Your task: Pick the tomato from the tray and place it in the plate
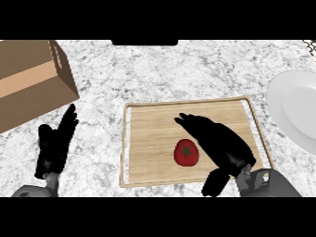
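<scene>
So we're at the reach-and-grab stage here, nothing picked up yet. The tomato [186, 152] is sitting on the tray [147, 139], a bit toward the near edge and slightly left of its middle, stem side facing up. Our right hand [222, 141] is over the tray just to the right of the tomato, with its fingers [191, 122] stretched out straight and close together, pointing toward the tray's far left, and the thumb [215, 184] hanging down over the tray's near edge. So it's open and not wrapped around anything. We reckon the next move needs the hand to slide left and drop a little so the tomato ends up between thumb and fingers, then curl shut on it before lifting and swinging over to the plate [304, 115], which lies well off the tray's right side. Since the thing is round, it could easily roll away if the fingers nudge it first. Our left hand [54, 146] is just resting left of the tray, fingers up and relaxed. A cardboard box [23, 78] sits beyond the tray's far left corner. Hard bits: the plate and box are both cut off by the edges, the hand hides part of the tray's right side, and we can't tell if the palm touches the tomato or how high it hovers.
</scene>
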Controlling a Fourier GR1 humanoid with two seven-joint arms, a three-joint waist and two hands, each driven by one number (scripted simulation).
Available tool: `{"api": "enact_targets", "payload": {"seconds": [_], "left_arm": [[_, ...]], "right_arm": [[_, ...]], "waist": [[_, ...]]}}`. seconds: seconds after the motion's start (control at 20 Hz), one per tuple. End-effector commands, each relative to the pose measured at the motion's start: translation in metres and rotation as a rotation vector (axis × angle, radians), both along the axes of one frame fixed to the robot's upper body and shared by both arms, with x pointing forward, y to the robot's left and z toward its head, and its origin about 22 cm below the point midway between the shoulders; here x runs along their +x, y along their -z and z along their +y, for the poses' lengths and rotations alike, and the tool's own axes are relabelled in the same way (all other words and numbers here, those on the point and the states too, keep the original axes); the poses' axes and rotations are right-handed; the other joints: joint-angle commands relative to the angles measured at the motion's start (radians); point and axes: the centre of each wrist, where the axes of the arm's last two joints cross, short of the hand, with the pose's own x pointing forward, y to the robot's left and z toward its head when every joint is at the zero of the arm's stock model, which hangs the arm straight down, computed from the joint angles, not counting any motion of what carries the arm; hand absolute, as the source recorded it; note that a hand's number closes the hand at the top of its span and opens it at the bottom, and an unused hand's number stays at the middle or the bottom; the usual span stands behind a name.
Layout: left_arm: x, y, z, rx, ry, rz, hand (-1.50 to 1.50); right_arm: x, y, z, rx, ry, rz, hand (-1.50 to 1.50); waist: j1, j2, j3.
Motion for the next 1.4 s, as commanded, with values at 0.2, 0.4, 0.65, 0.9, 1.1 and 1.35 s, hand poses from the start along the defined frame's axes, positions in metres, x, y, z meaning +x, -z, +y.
{"api": "enact_targets", "payload": {"seconds": [0.2,0.4,0.65,0.9,1.1,1.35], "left_arm": [[-0.006,-0.009,-0.001,-0.005,-0.011,-0.008,0.00],[0.009,-0.007,0.005,-0.001,-0.005,0.008,0.00],[0.003,-0.002,-0.009,0.002,-0.017,-0.015,0.00],[0.006,-0.005,-0.001,-0.001,0.007,-0.001,0.00],[-0.004,0.007,-0.009,0.002,-0.018,-0.017,0.00],[0.018,0.004,-0.012,-0.015,-0.008,-0.002,0.00]], "right_arm": [[0.010,0.017,-0.009,-0.028,-0.023,0.026,-1.50],[0.010,0.024,0.019,-0.017,-0.014,0.029,-1.50],[-0.003,0.036,0.013,-0.028,0.001,0.045,-1.50],[0.020,0.032,0.009,-0.024,-0.023,0.036,1.50],[0.025,0.048,0.014,-0.059,-0.073,-0.064,1.50],[0.032,0.044,0.014,-0.059,-0.060,-0.109,1.50]], "waist": [[0.000,0.000,0.000],[-0.001,0.000,0.000],[-0.003,0.000,0.000],[-0.002,0.000,0.000],[0.000,0.001,0.000],[-0.003,0.001,0.000]]}}
